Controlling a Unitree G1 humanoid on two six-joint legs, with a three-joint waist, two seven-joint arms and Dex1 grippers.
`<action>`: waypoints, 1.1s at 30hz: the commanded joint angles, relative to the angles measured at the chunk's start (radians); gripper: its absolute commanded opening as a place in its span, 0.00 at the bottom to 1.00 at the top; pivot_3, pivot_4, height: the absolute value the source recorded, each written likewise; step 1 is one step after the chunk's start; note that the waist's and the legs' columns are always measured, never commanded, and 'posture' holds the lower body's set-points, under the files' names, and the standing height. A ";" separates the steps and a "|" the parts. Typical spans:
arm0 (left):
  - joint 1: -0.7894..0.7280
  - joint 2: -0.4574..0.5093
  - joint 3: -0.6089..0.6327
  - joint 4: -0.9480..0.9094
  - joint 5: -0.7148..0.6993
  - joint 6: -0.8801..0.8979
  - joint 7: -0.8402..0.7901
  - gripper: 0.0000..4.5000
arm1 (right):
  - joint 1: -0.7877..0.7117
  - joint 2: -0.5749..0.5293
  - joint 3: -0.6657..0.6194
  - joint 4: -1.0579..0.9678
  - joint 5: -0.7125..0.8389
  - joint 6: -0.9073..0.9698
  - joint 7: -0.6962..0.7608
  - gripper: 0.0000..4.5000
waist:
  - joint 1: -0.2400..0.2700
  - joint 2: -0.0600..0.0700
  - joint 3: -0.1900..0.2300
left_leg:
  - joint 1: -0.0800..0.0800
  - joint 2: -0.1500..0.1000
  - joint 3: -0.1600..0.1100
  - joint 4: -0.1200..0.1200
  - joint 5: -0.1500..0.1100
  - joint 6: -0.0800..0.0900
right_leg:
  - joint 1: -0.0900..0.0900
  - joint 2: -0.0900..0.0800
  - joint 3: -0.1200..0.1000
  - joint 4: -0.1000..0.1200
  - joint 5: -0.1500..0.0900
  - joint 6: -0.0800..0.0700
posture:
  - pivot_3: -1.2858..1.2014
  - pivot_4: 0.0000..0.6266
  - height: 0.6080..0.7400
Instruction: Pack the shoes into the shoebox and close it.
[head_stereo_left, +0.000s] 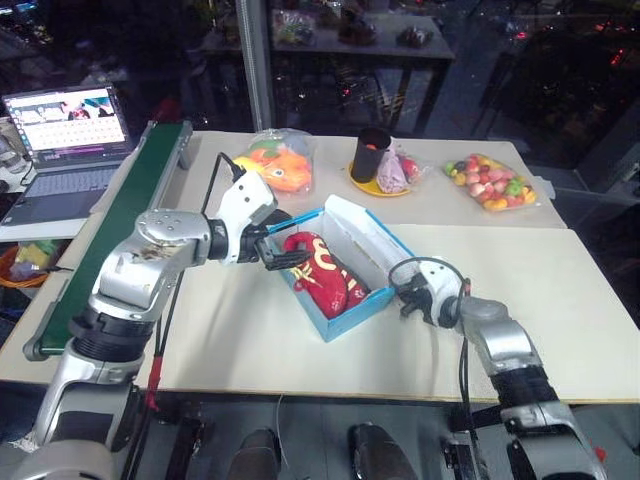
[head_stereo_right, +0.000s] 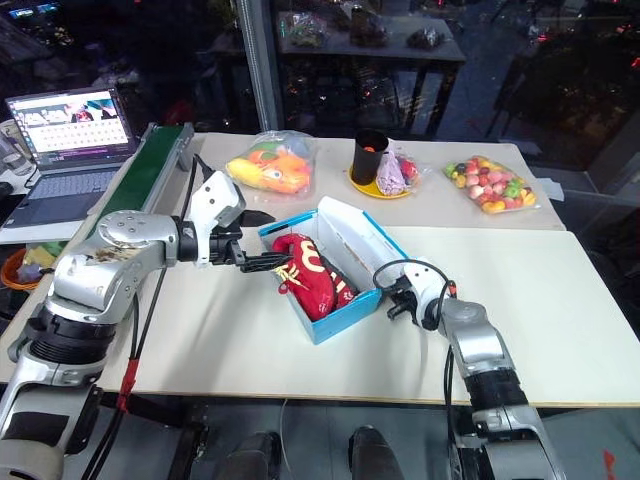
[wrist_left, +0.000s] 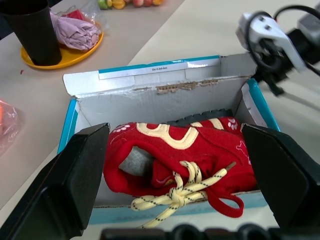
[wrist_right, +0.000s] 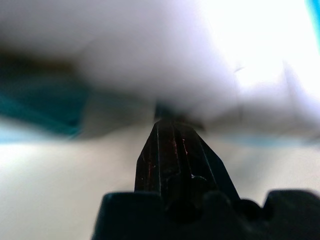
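Observation:
The blue shoebox (head_stereo_left: 340, 318) stands open mid-table, its white-lined lid (head_stereo_left: 368, 236) raised along the far right side. The red shoes (wrist_left: 200, 148) with cream laces lie inside, one lace end hanging over the near wall. My left gripper (head_stereo_left: 286, 259) is open at the box's left end, its wide black fingers (wrist_left: 82, 170) on either side of the shoes without gripping them. My right gripper (head_stereo_left: 403, 291) is shut, with nothing in it, and close to the box's right corner below the lid. In the right wrist view its joined fingertips (wrist_right: 172, 131) point at the blurred white and blue wall; I cannot tell whether they touch it.
A bag of soft toys, a bag of toy fruit (head_stereo_left: 276, 165) (head_stereo_left: 490, 182) and a black cup (head_stereo_left: 371, 153) on a yellow plate lie at the table's back. A green conveyor (head_stereo_left: 120, 215) runs along the left edge, with a laptop (head_stereo_left: 68, 128) behind it. Bare tabletop (head_stereo_left: 510, 265) lies right of the box.

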 joint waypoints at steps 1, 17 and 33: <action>-0.010 0.032 0.028 -0.034 -0.006 -0.001 -0.011 1.00 | -0.063 0.003 -0.047 0.091 0.001 -0.131 -0.044 0.01 | 0.000 0.000 0.000 | 0.000 0.000 0.000 0.000 0.000 0.000 | 0.000 0.000 0.000 0.000 0.000 0.000 | 0.52 0.24 0.95; 0.089 0.162 0.090 -0.133 -0.065 0.079 -0.032 1.00 | -0.228 -0.111 -0.170 -0.244 0.163 -0.101 0.045 0.01 | -0.014 0.002 0.002 | -0.004 0.000 0.000 -0.002 0.000 0.000 | -0.003 0.000 0.000 -0.001 0.001 -0.002 | 0.52 0.24 0.95; 0.139 0.246 0.145 -0.184 -0.094 0.118 -0.034 1.00 | -0.251 -0.105 0.111 -0.456 0.305 0.264 0.260 0.01 | -0.014 0.002 0.002 | -0.004 0.001 0.000 -0.001 0.000 0.000 | -0.003 0.000 0.000 -0.001 0.000 -0.002 | 0.52 0.24 0.95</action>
